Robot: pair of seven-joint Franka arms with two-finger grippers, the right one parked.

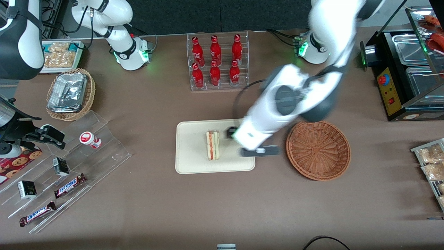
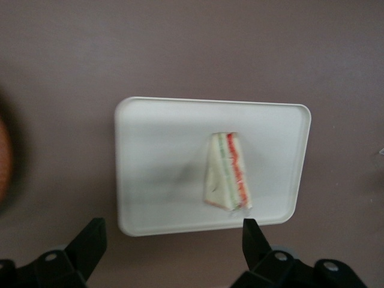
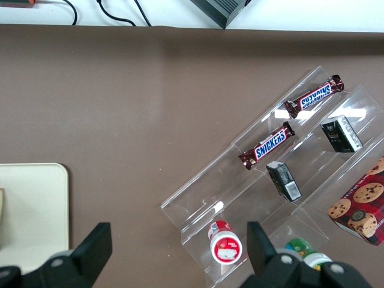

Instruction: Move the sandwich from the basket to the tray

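Front view, tray: the flat cream rectangular tray with rounded corners sat mid-table, and the small triangular sandwich wedge of white bread with red and green filling was lying on it, roughly in the middle.

Front view, basket: the round reddish-brown woven wicker basket was just beside the tray toward the working arm's end of the table, with nothing in it.

Front view, gripper: the left arm's black two-finger gripper hung over the tray edge nearest the basket, fingers spread apart, holding nothing, clear of the sandwich.

Front view, other containers: a clear acrylic rack of six red soda bottles stood farther from the camera than the tray. A lighter tan wicker basket holding crinkled silver foil trays sat toward the parked arm's end, near a clear acrylic stepped display with Snickers bars on it.

Left wrist view: looked straight down on the tray with the sandwich on it, filling stripes plainly visible. Both black fingertips were wide apart with nothing between them. Only a blurry sliver of the reddish basket showed, and no bottles.

Right wrist view: just a corner of the tray, plus the stepped display with the Snickers bars close up.
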